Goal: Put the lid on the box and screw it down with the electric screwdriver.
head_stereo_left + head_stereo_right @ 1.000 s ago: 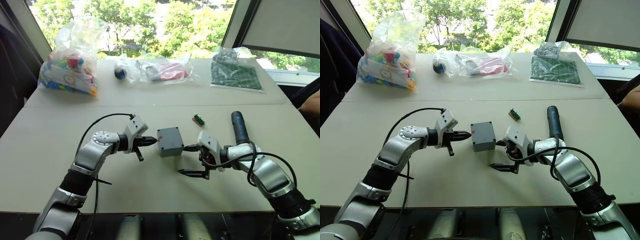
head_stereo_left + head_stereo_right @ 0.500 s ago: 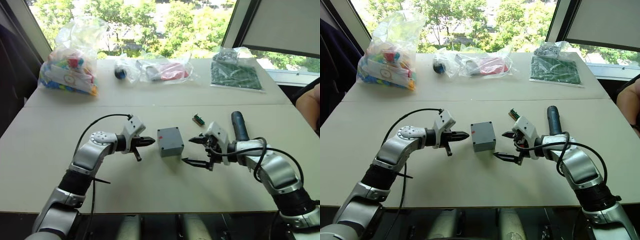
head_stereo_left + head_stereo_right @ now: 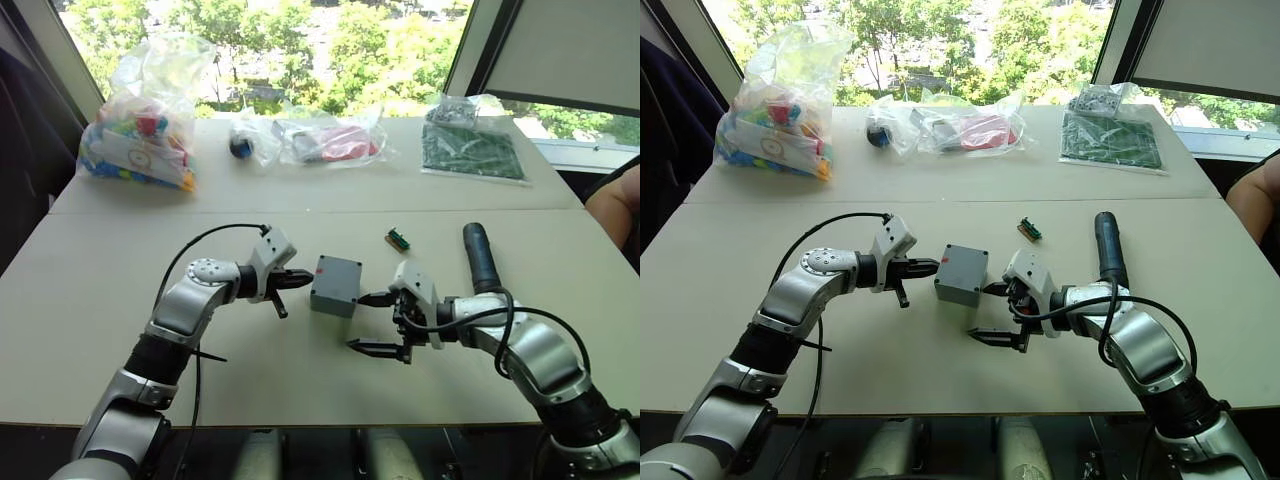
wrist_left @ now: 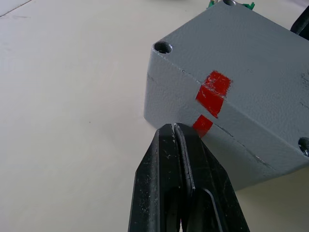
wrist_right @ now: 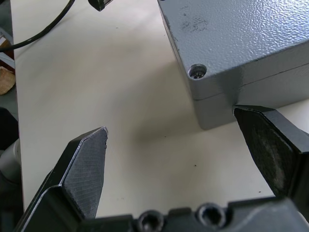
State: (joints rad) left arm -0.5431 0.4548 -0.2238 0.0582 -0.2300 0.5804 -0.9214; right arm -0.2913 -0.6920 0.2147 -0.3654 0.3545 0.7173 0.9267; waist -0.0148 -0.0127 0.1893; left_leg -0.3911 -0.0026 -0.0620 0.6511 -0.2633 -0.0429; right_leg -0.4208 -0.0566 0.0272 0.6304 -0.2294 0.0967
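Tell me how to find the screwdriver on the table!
Look at the near half of the pale table, on the robot's right side. The electric screwdriver lies just beyond the right gripper: a thick, dark cylinder, far bigger than the tiny green connector nearby.

You see the grey box (image 3: 336, 286) mid-desk, its lid (image 4: 251, 63) seated on top, red marks aligned across the seam; the dark screwdriver (image 3: 481, 258) lies flat well to its right.
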